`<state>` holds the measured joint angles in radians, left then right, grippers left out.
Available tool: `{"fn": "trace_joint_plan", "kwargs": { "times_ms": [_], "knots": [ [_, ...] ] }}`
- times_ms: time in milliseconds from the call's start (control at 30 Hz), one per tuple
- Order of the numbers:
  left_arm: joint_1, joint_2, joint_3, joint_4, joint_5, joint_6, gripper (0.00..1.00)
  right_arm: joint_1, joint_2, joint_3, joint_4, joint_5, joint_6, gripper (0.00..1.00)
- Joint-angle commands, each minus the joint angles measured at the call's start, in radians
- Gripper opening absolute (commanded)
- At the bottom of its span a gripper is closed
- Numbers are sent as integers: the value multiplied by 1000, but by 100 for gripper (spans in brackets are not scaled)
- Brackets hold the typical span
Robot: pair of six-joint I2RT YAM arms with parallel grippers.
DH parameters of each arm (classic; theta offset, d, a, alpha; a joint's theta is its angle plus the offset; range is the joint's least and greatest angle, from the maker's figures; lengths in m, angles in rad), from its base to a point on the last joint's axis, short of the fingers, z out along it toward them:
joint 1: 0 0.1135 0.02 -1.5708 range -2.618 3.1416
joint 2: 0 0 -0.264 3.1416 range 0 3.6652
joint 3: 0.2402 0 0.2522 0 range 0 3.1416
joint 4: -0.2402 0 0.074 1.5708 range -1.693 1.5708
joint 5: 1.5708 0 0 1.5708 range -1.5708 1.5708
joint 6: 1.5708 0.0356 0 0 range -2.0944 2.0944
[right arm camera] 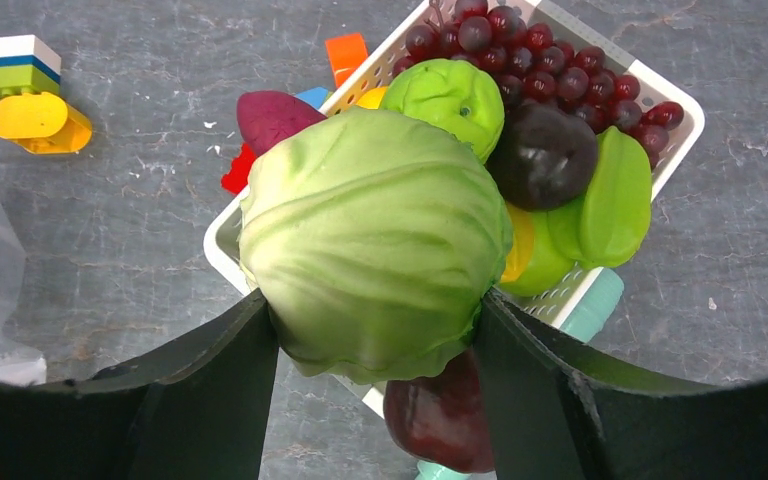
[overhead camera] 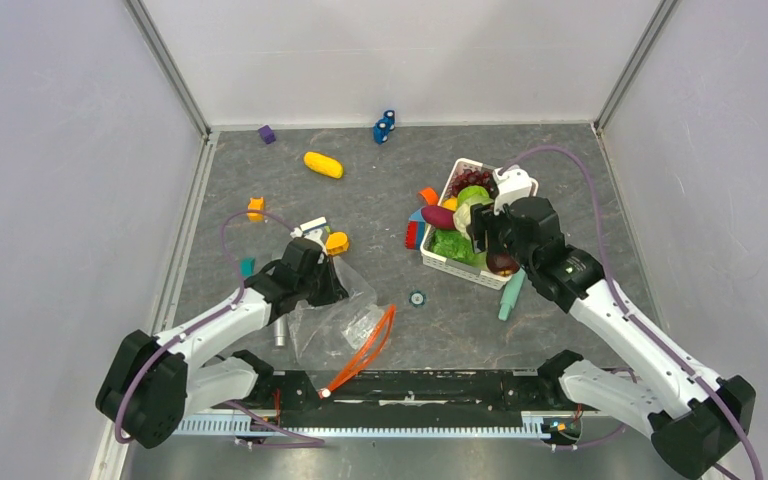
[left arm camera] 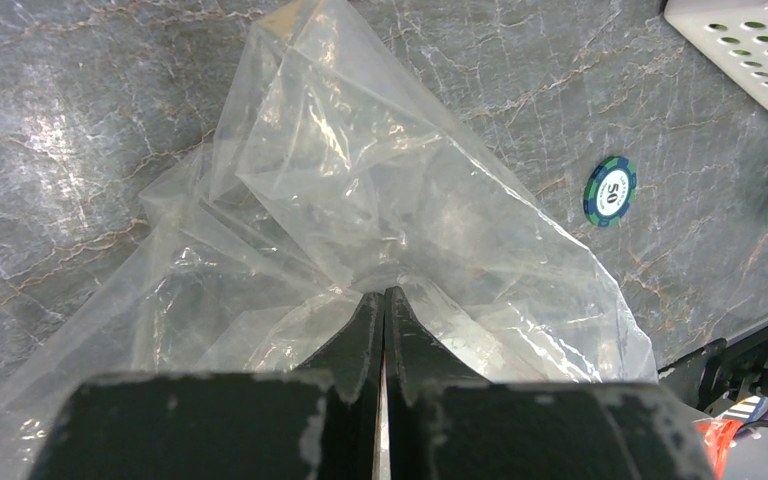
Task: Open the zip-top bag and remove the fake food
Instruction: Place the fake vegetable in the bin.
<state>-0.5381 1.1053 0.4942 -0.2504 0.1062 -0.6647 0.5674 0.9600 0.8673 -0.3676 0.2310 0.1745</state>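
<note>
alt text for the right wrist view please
The right gripper holds a pale green cabbage over the corner of a white basket of toy food: dark red grapes, a round green fruit, a dark eggplant. A grey table lies beneath.

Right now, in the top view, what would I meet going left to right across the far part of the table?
purple block → yellow corn cob → blue blocks → white basket
</note>
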Motion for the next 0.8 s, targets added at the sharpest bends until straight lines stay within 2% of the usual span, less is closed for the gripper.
{"fn": "trace_joint_plan", "kwargs": {
  "times_ms": [0, 367, 767],
  "knots": [
    [6, -6, -11, 8, 0, 0, 3, -21, 12, -17, 68, -43, -29, 59],
    [6, 2, -13, 17, 2, -3, 3, -38, 68, -33, 80, -55, -63, 59],
    [6, 20, -7, 31, 14, -7, 3, -39, 107, -47, 84, -39, -86, 64]
  ]
}}
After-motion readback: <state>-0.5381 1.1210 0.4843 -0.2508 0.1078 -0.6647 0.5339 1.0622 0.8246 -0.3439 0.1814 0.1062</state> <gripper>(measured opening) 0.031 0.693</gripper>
